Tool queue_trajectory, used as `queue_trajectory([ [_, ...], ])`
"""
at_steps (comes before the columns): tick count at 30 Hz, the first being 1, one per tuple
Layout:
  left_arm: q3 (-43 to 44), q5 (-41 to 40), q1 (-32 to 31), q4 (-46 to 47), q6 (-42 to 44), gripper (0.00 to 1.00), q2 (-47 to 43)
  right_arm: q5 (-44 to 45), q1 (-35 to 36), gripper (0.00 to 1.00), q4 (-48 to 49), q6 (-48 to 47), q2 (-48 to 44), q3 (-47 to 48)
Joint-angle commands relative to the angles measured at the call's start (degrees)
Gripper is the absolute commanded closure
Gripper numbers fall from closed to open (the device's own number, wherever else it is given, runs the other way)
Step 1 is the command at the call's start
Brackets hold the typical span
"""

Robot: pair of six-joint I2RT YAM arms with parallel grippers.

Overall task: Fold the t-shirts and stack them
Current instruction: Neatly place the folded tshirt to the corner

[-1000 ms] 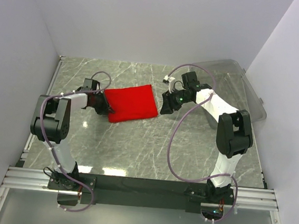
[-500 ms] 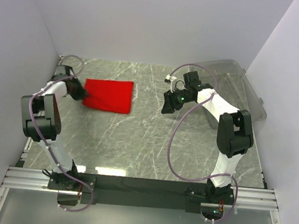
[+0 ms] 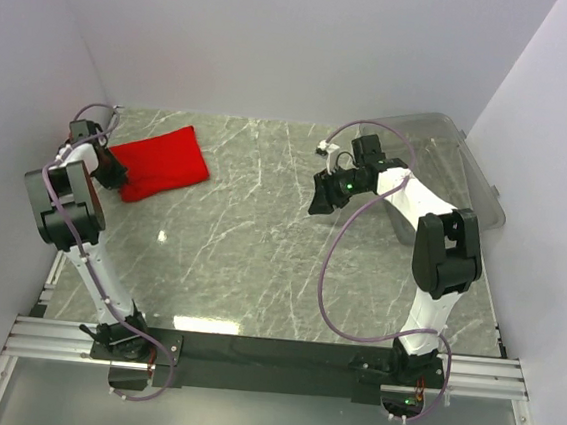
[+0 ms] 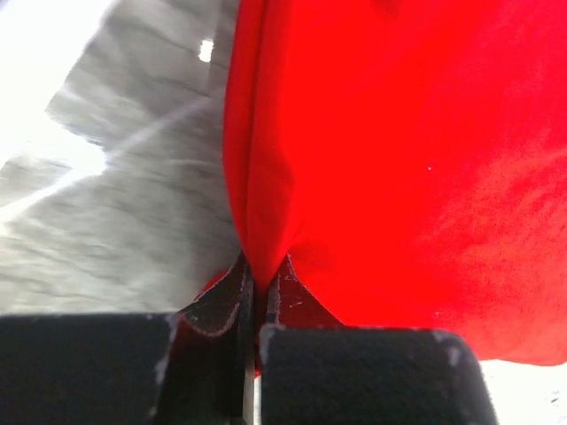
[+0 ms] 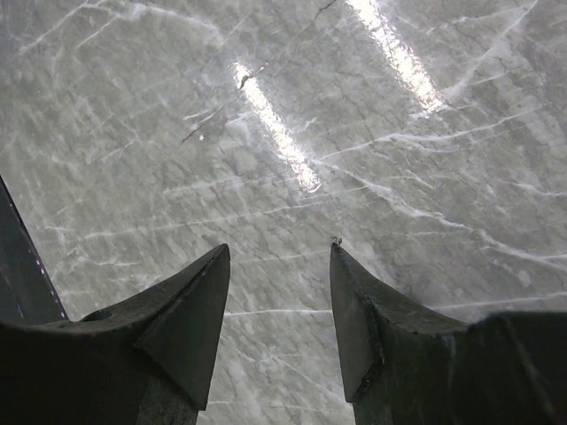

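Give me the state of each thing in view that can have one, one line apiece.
red t-shirt: folded into a compact rectangle, lying at the far left, one edge pinched.
left claw: shut on the red t-shirt's edge.
right claw: open, holding nothing.
clear plastic bin: at the far right, appears empty.

Item, shirt [image 3: 160, 162]: a second ago at mid-desk [image 3: 259, 260], half a second ago left of centre, now at the far left, close to the wall and lying at a new slant.
Item, left gripper [image 3: 110, 172]: swung left with the shirt's edge, its arm drawn back along the desk's left edge.
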Motion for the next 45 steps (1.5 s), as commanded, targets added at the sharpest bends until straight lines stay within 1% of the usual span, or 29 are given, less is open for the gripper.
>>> queue_trajectory([
  [1, 1.7, -1.8, 2.4, -1.4, 2.8, 0.99, -1.3, -1.0, -0.8, 0.44, 1.0, -0.5, -1.9, 1.4],
  [3, 0.8, -0.8, 2.4, 0.9, 3.6, 0.81, -3.0, -1.0, -0.8, 0.44, 0.7, -0.6, -1.7, 1.7],
  [4, -1.0, -0.6, 2.4, 1.9, 4.1, 0.71, -6.1, -1.0, -0.7, 0.44, 0.3, -1.0, -1.5, 2.1],
  [5, -1.8, -0.7, 2.4, 2.8, 4.1, 0.58, -7.9, -0.9, -0.7, 0.44, 0.1, -1.3, -1.5, 2.3],
  [6, -2.6, -0.9, 2.3, 3.8, 4.0, 0.49, -9.7, -0.9, -0.8, 0.44, -0.1, -1.5, -1.6, 2.5],
  [7, -3.5, -1.0, 2.3, 4.9, 3.9, 0.42, -13.1, -0.8, -0.8, 0.44, -0.4, -1.9, -1.5, 2.8],
  [8, -3.6, -1.2, 2.4, 5.0, 4.0, 0.36, -14.5, -0.7, -0.8, 0.44, -0.5, -2.2, -1.6, 2.9],
  [10, -3.7, -1.8, 2.3, 5.1, 3.8, 0.32, -17.7, -0.6, -0.8, 0.44, -0.9, -2.5, -1.8, 3.4],
  [12, -4.2, -1.5, 2.3, 5.2, 3.7, 0.32, -20.6, -0.7, -0.7, 0.44, -1.2, -2.8, -1.9, 3.6],
  [16, -7.9, 2.2, 2.4, 6.4, 3.8, 0.34, -25.5, -0.6, -0.7, 0.44, -1.2, -3.3, -2.8, 3.4],
  [19, -12.3, 8.2, 2.4, 7.9, 3.6, 0.34, -29.8, -0.8, -0.7, 0.44, -1.1, -4.6, -4.3, 2.2],
  [20, -13.7, 12.6, 2.4, 8.6, 3.2, 0.35, -30.8, -0.6, -0.8, 0.44, -0.9, -5.1, -4.8, 1.8],
  [23, -19.7, 17.9, 2.2, 12.6, 0.4, 0.36, -35.8, 0.2, -0.8, 0.44, -0.1, -6.8, -7.1, 0.7],
  [24, -21.2, 19.2, 2.2, 14.6, -0.5, 0.36, -38.7, 1.1, -0.7, 0.44, 0.1, -8.0, -7.9, 0.3],
  [25, -24.1, 19.4, 2.1, 15.7, -2.1, 0.35, -40.3, 1.7, -0.7, 0.44, 0.3, -8.6, -9.2, 0.0],
  [27, -26.4, 18.5, 2.1, 16.8, -3.0, 0.33, -44.6, 3.6, -0.9, 0.44, 0.5, -10.2, -10.3, -0.2],
  [29, -29.3, 18.3, 2.1, 17.7, -3.0, 0.33, -46.8, 4.2, -1.0, 0.44, 1.0, -10.5, -11.6, -0.3],
  [33, -32.2, 20.1, 2.1, 18.2, -3.8, 0.34, -51.8, 4.0, -1.4, 0.44, 4.1, -8.7, -15.1, -2.1],
  [36, -33.8, 22.1, 2.1, 19.8, -5.1, 0.33, -56.5, 5.7, -1.7, 0.45, 5.9, -6.0, -17.5, -3.0],
  [38, -33.7, 20.2, 2.1, 18.5, -4.7, 0.31, -58.8, 7.5, -2.4, 0.45, 6.5, -4.5, -18.8, -3.5],
  [40, -32.5, 16.1, 2.0, 17.8, -3.9, 0.25, -61.6, 8.1, -3.7, 0.45, 7.8, -3.2, -21.2, -4.4],
  [41, -31.9, 14.9, 2.0, 16.4, -3.7, 0.24, -62.0, 9.3, -4.1, 0.45, 8.5, -2.0, -22.0, -4.8],
  [43, -30.1, 14.4, 2.1, 15.9, -4.1, 0.23, -61.9, 11.0, -5.3, 0.44, 10.4, -0.5, -24.0, -5.7],
  [45, -29.5, 14.9, 2.0, 16.8, -6.4, 0.21, -61.6, 15.0, -6.0, 0.44, 12.8, 2.8, -26.0, -6.3],
])
